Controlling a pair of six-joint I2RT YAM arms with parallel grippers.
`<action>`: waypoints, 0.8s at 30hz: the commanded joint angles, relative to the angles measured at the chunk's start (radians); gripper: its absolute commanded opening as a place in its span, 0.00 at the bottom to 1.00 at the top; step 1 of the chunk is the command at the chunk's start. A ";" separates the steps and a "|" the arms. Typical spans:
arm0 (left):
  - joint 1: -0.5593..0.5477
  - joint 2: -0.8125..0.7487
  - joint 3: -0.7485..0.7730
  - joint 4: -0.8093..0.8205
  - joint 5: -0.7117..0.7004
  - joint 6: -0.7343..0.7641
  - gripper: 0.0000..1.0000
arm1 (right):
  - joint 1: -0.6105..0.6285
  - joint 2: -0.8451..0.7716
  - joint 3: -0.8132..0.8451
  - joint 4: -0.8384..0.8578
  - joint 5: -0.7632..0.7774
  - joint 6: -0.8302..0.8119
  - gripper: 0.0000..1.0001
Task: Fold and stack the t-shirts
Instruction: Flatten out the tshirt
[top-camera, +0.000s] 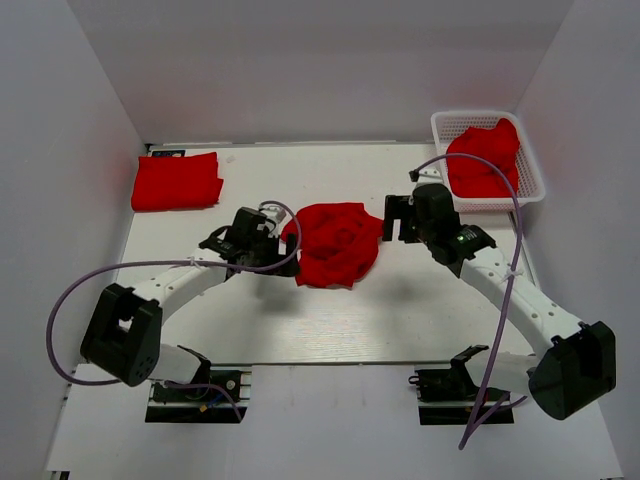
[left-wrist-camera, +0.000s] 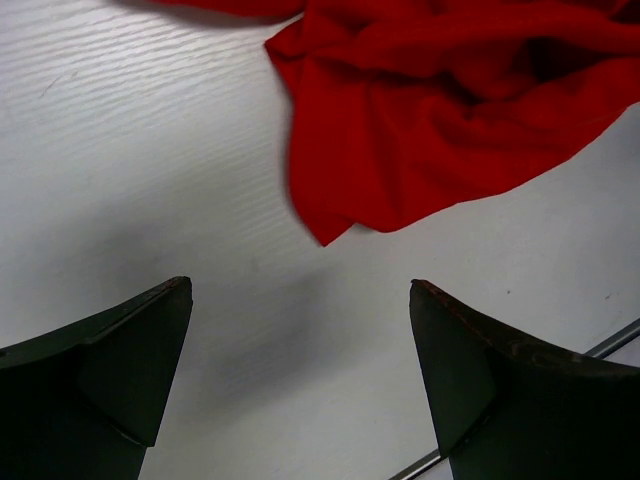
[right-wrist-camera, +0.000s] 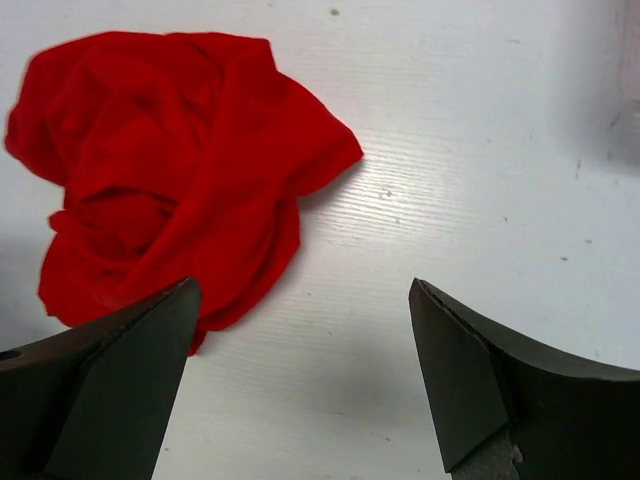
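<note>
t-shirt (top-camera: 335, 243) lies crumpled on white table (top-camera: 400, 320).

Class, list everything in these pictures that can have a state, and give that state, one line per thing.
Far-left t-shirt: folded flat on the table.
Middle t-shirt: crumpled in a heap, held by neither gripper.
Basket t-shirt: bunched up, unfolded.
White mesh basket: upright, holding the bunched shirt.
Left gripper: open, empty.
Right gripper: open, empty.
</note>
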 joint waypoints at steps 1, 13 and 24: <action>-0.020 0.011 -0.036 0.161 0.082 0.057 1.00 | -0.007 -0.030 -0.008 -0.012 0.066 0.031 0.90; -0.103 0.235 0.014 0.205 -0.061 0.068 0.88 | -0.020 -0.080 -0.097 0.046 0.048 0.040 0.90; -0.152 0.349 0.060 0.254 -0.147 0.043 0.38 | -0.034 -0.127 -0.143 0.083 0.014 0.048 0.90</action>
